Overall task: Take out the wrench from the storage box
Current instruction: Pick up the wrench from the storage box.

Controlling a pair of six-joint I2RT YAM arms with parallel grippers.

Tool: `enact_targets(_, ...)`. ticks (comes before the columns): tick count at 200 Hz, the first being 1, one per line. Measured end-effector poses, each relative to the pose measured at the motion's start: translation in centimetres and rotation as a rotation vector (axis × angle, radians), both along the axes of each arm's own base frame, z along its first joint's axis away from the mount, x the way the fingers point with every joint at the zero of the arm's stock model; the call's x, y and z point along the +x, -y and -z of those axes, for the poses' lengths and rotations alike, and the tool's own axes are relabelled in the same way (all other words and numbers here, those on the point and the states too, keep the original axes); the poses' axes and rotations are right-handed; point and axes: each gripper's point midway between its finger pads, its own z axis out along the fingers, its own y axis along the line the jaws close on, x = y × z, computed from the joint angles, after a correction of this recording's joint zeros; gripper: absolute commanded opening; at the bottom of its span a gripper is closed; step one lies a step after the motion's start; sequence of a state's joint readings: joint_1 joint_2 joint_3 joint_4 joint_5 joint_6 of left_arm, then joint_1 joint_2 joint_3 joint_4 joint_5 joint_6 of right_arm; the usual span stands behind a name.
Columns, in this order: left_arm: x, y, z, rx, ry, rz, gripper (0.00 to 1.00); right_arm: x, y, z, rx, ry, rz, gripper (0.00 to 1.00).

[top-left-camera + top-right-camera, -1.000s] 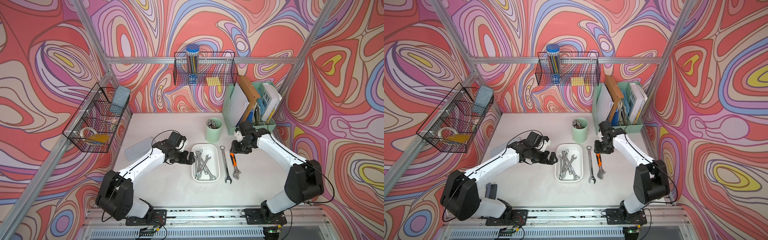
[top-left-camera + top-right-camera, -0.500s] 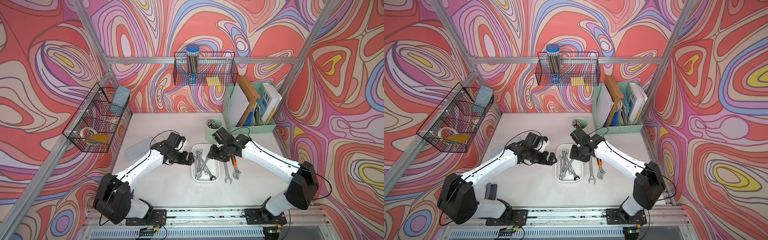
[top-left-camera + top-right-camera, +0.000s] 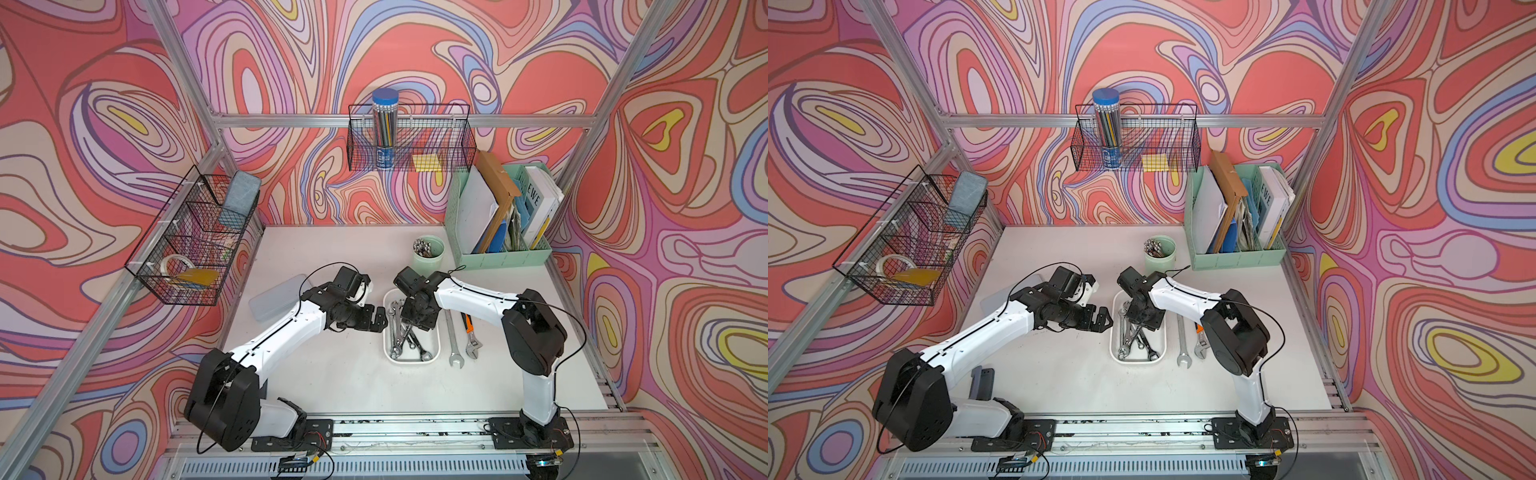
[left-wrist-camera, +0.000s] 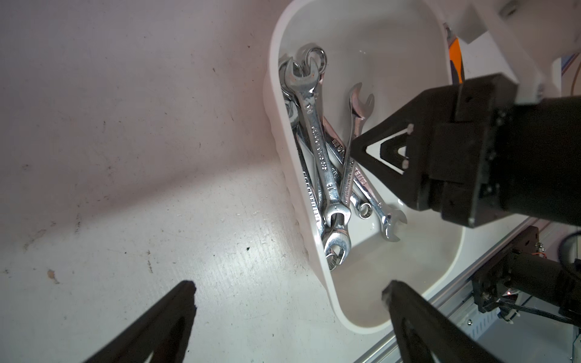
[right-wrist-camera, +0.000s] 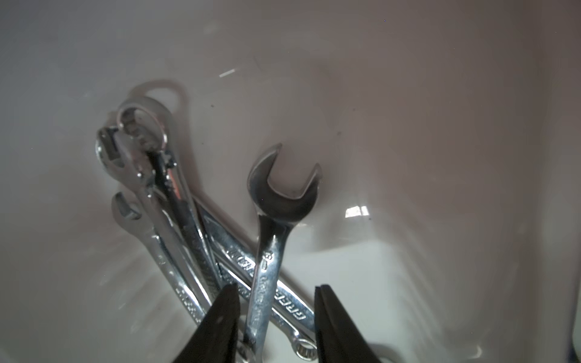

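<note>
The white storage box point(image 3: 411, 360) point(image 3: 1136, 360) lies mid-table and holds several chrome wrenches point(image 3: 405, 336) in a crossed pile. My right gripper point(image 3: 417, 322) point(image 3: 1144, 320) reaches down into the box. In the right wrist view it point(image 5: 276, 287) is open, its jaws straddling the shaft of one open-ended wrench point(image 5: 270, 239) with a gap left on one side. That wrench point(image 4: 350, 157) also shows in the left wrist view, under the right gripper's fingers point(image 4: 377, 147). My left gripper point(image 3: 384, 320) point(image 4: 287, 287) stands wide open and empty at the box's left rim point(image 4: 273, 103).
A long wrench point(image 3: 453, 336) and an orange-handled adjustable wrench point(image 3: 469, 332) lie on the table right of the box. A mint cup point(image 3: 428, 253) and a file organizer point(image 3: 498, 232) stand behind, a translucent case point(image 3: 276, 297) lies at the left, and wire baskets hang on the walls.
My right arm has swung left from beside the file organizer and come down into the box, its jaws narrowing around a wrench shaft. The left arm has barely moved.
</note>
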State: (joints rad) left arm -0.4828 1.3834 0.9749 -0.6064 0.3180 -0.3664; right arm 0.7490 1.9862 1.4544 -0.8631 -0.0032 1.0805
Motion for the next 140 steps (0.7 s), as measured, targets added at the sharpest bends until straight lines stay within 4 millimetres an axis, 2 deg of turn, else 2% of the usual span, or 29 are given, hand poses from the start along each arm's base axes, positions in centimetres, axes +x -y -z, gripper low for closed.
enact_targets(55, 0.0, 0.0, 0.1, 0.005, 0.003, 0.01, 0.99, 0.4, 0.1, 1.3, -0.042, -0.016, 0.003, 0.36)
enact_targets(140, -0.2, -0.1, 0.9, 0.02, -0.013, 0.022, 0.99, 1.2, -0.7, 1.4, -0.018, -0.009, 0.016, 0.28)
